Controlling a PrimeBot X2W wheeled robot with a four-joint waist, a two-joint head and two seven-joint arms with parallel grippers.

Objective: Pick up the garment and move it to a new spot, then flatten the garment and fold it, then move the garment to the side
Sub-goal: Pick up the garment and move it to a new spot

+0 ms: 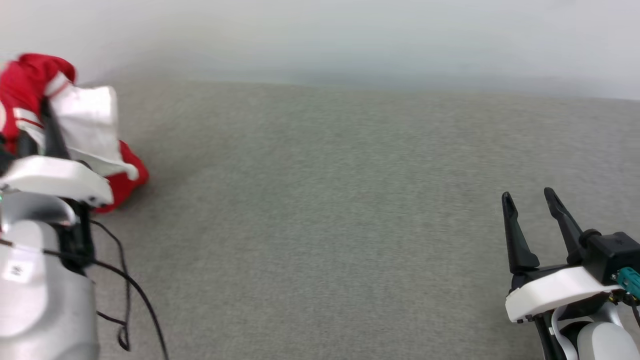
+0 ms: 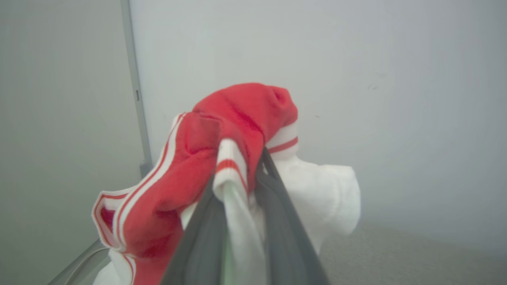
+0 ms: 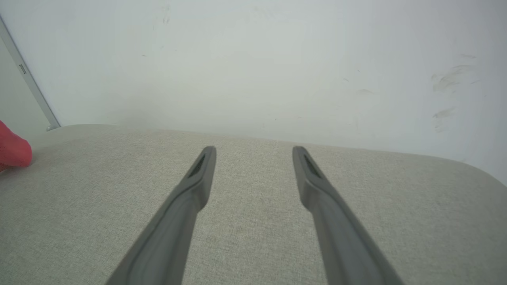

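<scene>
Red and white thin fabric, a short-sleeved T-shirt garment [image 1: 30, 80] with striped white trim, is bunched up at the far left of the grey fabric-covered bench [image 1: 325, 200], close to the pale wall [image 1: 350, 35]. The left gripper [image 1: 47, 130] is clamped on it: in the left wrist view its two dark fingers [image 2: 277, 198] stand close together with a striped white band and red cloth pinched between them, and the rest of the garment [image 2: 245, 107] spills over both sides, a white sleeve end hanging to the right. From the head view the lower red end of the bundle lies down at the bench's surface. The right gripper [image 1: 528, 196] is at the near right, well apart from the garment, its fingers spread wide with nothing between them, hovering over bare bench [image 3: 59, 198]. In the right wrist view a bit of red cloth [image 3: 14, 150] shows at the left edge.
</scene>
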